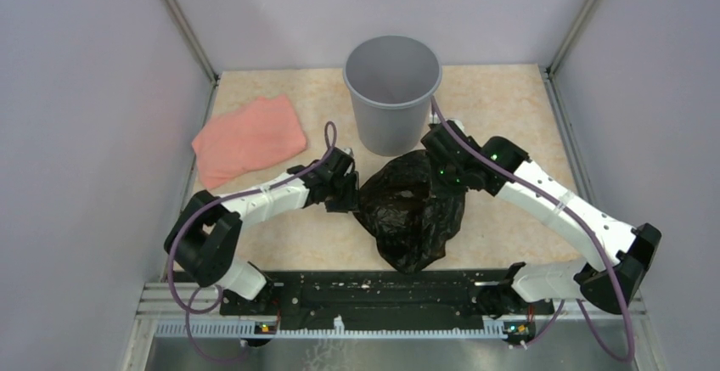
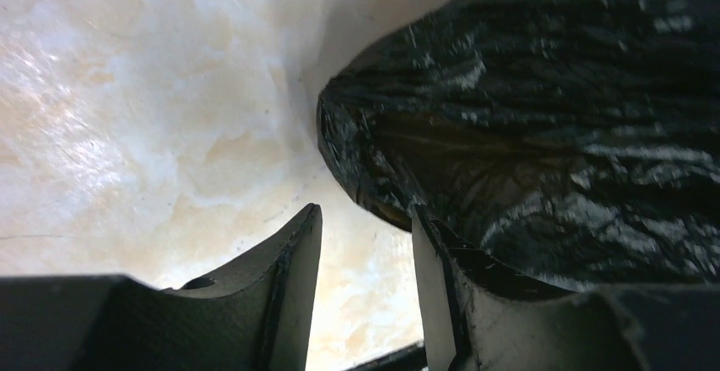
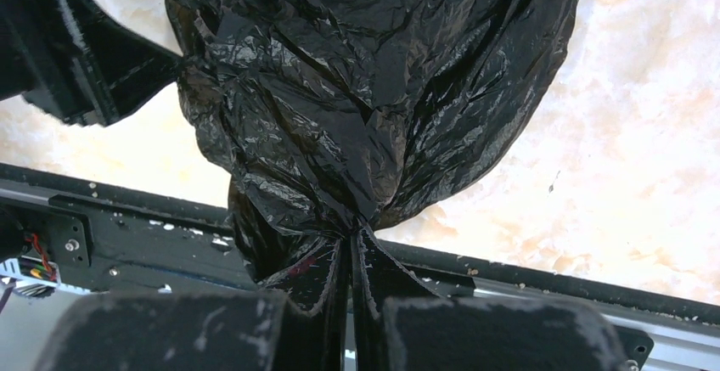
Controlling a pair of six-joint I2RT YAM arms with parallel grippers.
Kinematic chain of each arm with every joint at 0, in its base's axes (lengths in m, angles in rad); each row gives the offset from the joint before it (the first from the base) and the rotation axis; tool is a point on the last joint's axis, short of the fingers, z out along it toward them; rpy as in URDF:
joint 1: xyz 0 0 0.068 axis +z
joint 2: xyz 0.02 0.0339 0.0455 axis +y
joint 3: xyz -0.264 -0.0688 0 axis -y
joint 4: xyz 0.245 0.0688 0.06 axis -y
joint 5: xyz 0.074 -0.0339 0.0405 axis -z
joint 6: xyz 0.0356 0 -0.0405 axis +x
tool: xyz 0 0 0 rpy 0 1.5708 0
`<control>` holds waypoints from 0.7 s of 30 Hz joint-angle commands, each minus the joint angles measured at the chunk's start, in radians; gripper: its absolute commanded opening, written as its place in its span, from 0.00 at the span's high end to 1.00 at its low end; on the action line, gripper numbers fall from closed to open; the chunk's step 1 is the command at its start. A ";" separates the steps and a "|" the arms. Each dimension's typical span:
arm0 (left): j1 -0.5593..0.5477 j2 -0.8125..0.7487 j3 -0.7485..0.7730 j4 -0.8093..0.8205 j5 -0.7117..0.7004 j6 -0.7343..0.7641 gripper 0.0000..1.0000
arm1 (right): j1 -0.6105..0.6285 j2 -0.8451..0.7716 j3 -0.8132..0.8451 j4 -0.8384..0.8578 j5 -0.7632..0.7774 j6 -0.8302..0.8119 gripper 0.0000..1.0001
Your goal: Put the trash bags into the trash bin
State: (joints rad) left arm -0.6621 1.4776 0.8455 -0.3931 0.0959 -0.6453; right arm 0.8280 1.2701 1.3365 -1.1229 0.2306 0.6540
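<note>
The black crinkled trash bag (image 1: 412,210) lies bunched on the table in front of the grey round trash bin (image 1: 391,92), which stands upright at the back centre. My right gripper (image 3: 351,237) is shut on a pinched fold of the trash bag (image 3: 357,91); in the top view the right gripper (image 1: 443,176) sits at the bag's upper right edge. My left gripper (image 2: 363,222) is open with bare table between its fingers. The bag (image 2: 543,133) lies just beyond and over the right finger. In the top view the left gripper (image 1: 348,191) is at the bag's left edge.
A salmon-pink folded cloth (image 1: 250,137) lies at the back left of the beige table (image 1: 509,108). Grey walls enclose the table on three sides. A black rail (image 1: 382,290) runs along the near edge between the arm bases.
</note>
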 commanded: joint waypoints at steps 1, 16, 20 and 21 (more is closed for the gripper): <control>-0.042 0.066 0.079 -0.021 -0.181 -0.026 0.51 | -0.011 -0.052 -0.008 0.017 -0.005 -0.012 1.00; -0.085 0.157 0.071 0.040 -0.197 -0.065 0.54 | -0.011 -0.095 -0.037 0.031 0.001 0.009 1.00; -0.084 0.130 0.098 0.064 -0.215 -0.032 0.72 | -0.012 -0.101 0.013 0.028 0.003 -0.001 1.00; -0.083 0.123 0.127 0.060 -0.214 -0.014 0.81 | -0.012 -0.101 0.040 0.017 0.008 -0.008 1.00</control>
State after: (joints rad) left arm -0.7414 1.6169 0.9062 -0.3813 -0.0952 -0.6910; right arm 0.8280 1.2022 1.2968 -1.1107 0.2264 0.6556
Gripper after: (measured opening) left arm 0.299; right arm 0.004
